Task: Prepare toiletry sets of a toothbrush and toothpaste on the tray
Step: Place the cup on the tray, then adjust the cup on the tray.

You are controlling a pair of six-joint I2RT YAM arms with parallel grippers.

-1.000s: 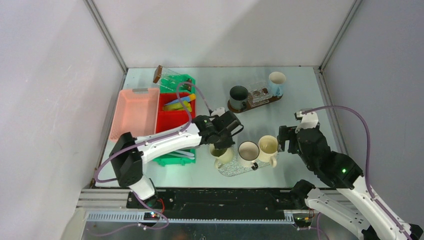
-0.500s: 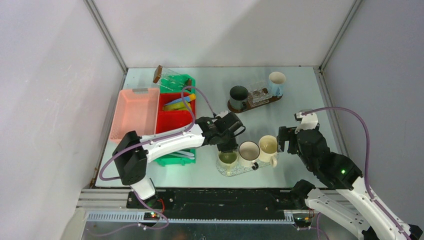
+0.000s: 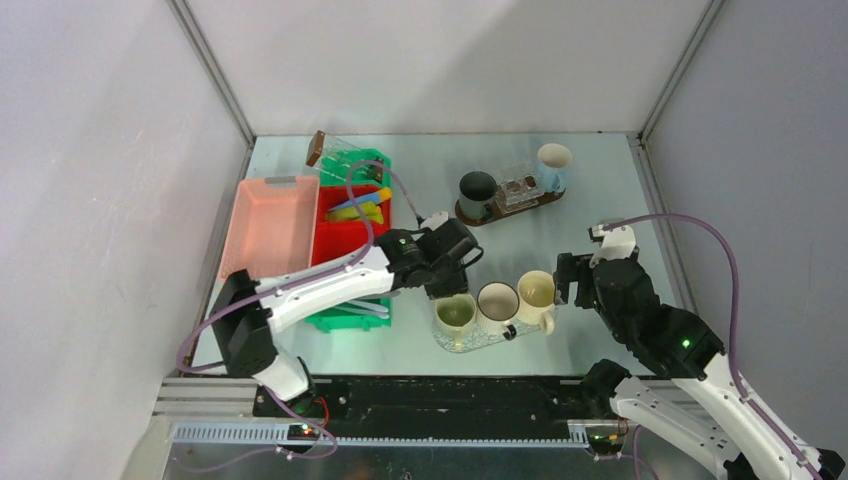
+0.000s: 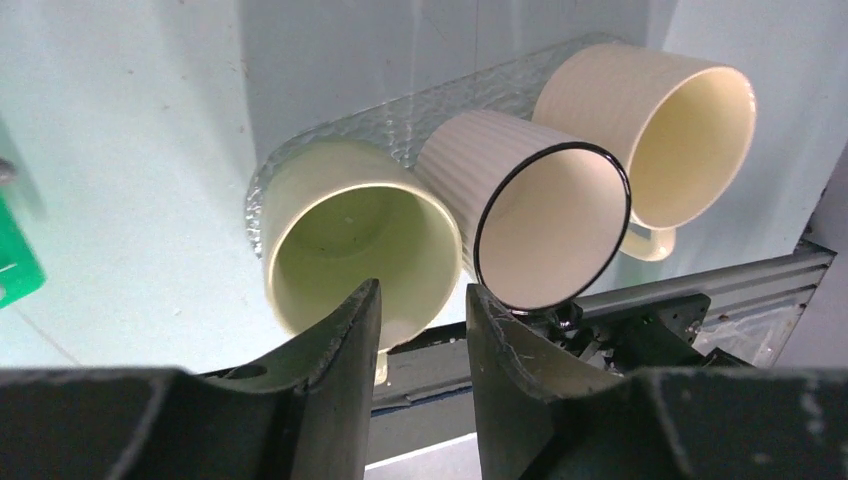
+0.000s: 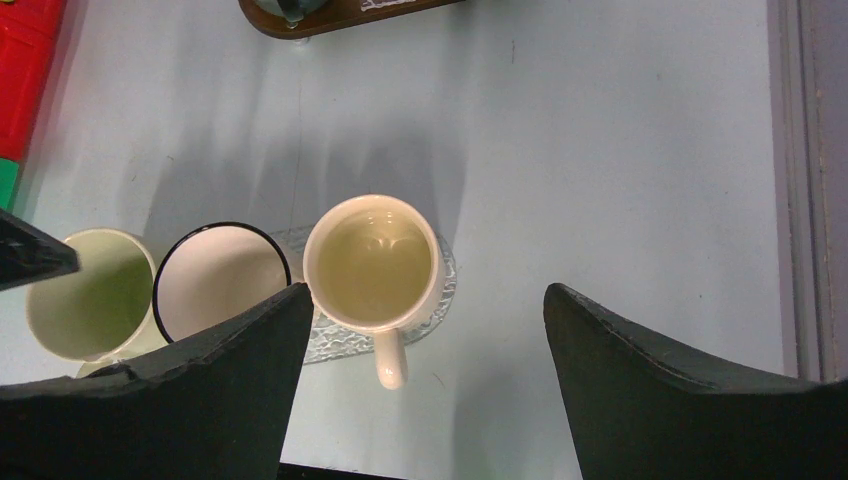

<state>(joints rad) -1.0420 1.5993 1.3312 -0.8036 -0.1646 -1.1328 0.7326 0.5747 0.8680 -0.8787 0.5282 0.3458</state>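
**Three mugs on the tray, both claws empty**

Just under the left claw point(image 4: 422, 295), whose jaws stand parted with nothing between them, sits a cream mug point(image 4: 350, 240) at one end of the glass tray point(image 4: 430, 102). Close against that mug is a white black-rimmed mug point(image 4: 550, 225), then a second cream mug point(image 5: 372, 260). This last one lies below the right claw point(image 5: 427, 292), which is spread wide and holds nothing. No toothbrush or tube shows in any mug.

Farther off, beyond and left of the left claw, the toothpaste tubes point(image 3: 357, 208) lie in the red bin point(image 3: 345, 238). Setting the left cream mug in place on the tray seems the step in hand. The next move probably calls for the left claw to stay by that mug and close there.

The left arm stretches out rightward with its wrist tipped down. The right arm is bent, its claw pointing mostly leftward.
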